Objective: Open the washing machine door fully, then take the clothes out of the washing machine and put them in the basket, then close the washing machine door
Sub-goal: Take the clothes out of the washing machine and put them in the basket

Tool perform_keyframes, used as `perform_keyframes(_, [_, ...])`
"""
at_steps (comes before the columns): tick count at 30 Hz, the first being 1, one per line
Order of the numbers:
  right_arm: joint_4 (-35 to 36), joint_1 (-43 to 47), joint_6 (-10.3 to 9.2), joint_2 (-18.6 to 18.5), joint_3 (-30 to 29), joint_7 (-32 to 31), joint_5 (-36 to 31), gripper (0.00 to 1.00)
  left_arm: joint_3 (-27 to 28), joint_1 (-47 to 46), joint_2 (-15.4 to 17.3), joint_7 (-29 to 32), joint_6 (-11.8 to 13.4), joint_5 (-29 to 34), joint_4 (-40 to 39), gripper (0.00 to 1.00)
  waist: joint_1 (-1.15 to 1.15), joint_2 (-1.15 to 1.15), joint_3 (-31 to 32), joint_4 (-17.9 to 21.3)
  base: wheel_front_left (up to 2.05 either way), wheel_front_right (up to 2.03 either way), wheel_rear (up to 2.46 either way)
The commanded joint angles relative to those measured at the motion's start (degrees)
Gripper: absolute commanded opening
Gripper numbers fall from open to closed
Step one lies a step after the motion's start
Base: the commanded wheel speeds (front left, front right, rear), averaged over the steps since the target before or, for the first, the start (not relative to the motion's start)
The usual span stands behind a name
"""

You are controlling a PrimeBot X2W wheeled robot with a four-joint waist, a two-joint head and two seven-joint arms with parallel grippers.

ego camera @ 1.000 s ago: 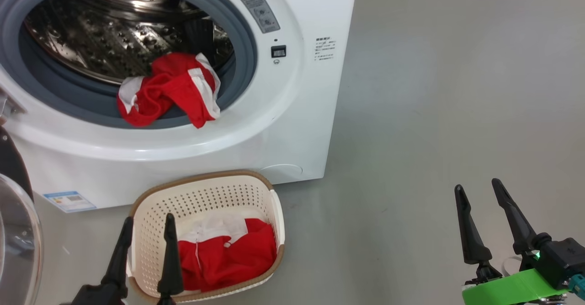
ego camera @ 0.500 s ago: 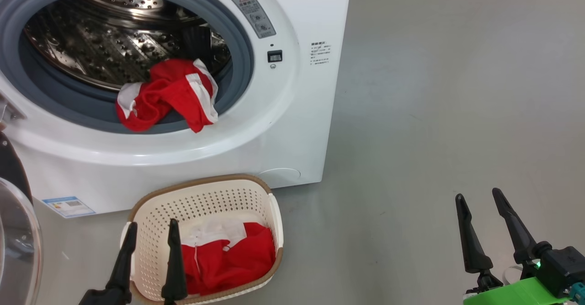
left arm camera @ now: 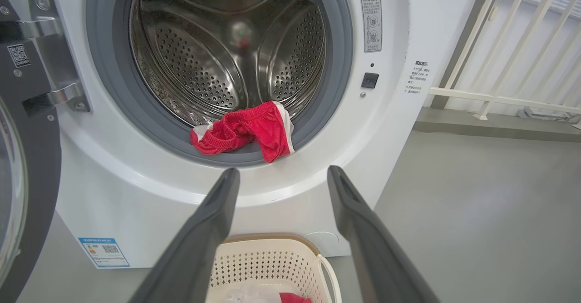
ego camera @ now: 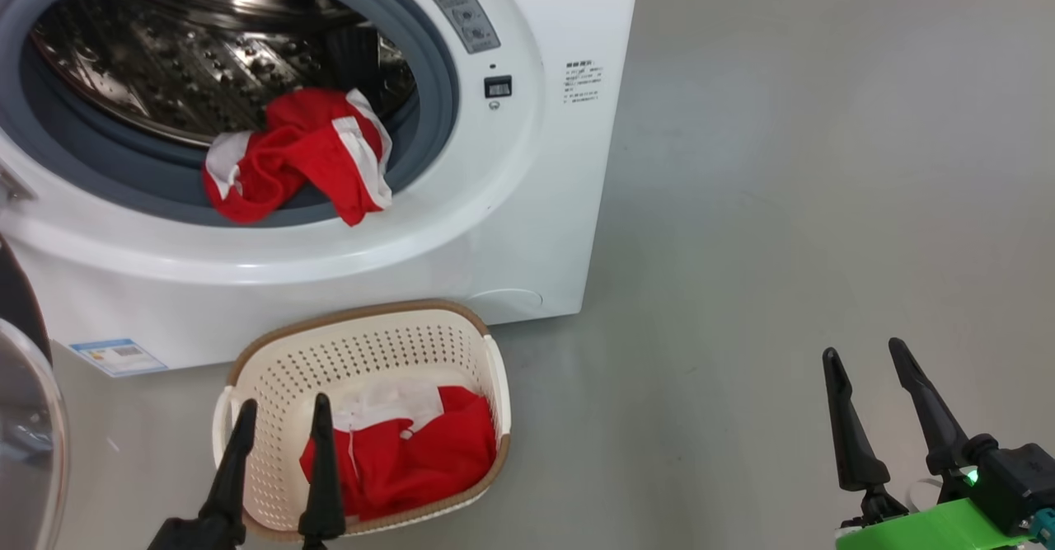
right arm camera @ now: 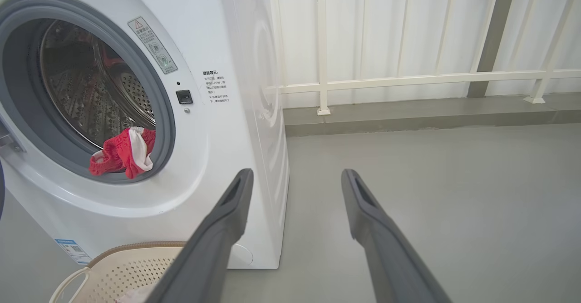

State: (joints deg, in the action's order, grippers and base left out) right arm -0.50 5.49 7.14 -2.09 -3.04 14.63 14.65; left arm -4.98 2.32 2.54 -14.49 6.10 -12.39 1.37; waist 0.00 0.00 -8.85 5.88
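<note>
- Clothes (ego camera: 297, 158) are hanging over the grey gasket at the mouth of the washing machine (ego camera: 527, 228); a second red garment (ego camera: 412, 459) is lying in the basket (ego camera: 363, 344).
- The washing machine door (ego camera: 25, 434) is standing open at our left.
- We are holding our left gripper (ego camera: 284, 403) wide and empty over the basket, and our right gripper (ego camera: 861, 349) wide and empty over the floor (ego camera: 783, 204).

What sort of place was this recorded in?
Likely a laundry or utility area, perhaps balcony-like: a big white front-loading washing machine stands on a smooth grey floor, a cream perforated plastic basket sits in front of it, and a white barred railing runs along the pale wall beyond.
</note>
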Motion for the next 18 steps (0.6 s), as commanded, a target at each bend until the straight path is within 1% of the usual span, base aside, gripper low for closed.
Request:
perform_keyframes(1, [1.6,-1.7,0.35,-0.8,1.2,0.4,0.5,1.0,1.6,-2.0,0.3,-0.5,0.4,-0.7,-1.1,1.0,0.0,0.0,-0.8,0.1,0.0,0.0,0.0])
perform_keyframes(4, [1.6,-2.3,0.35,-0.8,1.5,0.4,0.7,1.0,1.4,-3.6,0.3,-0.5,0.5,-1.3,-0.9,1.0,0.0,0.0,-1.9,0.4,0.0,0.0,0.0])
perform_keyframes(11, [1.7,-3.6,0.35,-0.8,1.6,0.4,1.2,1.0,1.4,-8.5,0.3,-0.5,-1.1,-2.0,0.2,1.0,0.0,0.0,-5.8,1.0,0.0,0.0,0.0])
perform_keyframes(14, [1.8,-4.1,0.35,-0.8,1.6,0.4,1.5,1.0,1.3,-11.6,0.3,-0.5,-2.2,-0.7,1.1,1.0,0.0,0.0,-7.7,1.1,0.0,0.0,0.0])
perform_keyframes(18, [2.1,-5.1,0.35,-0.8,2.0,0.4,1.9,1.0,1.4,-15.6,0.3,-0.5,-2.6,-0.1,2.6,1.0,0.0,0.0,-10.0,1.4,0.0,0.0,0.0])
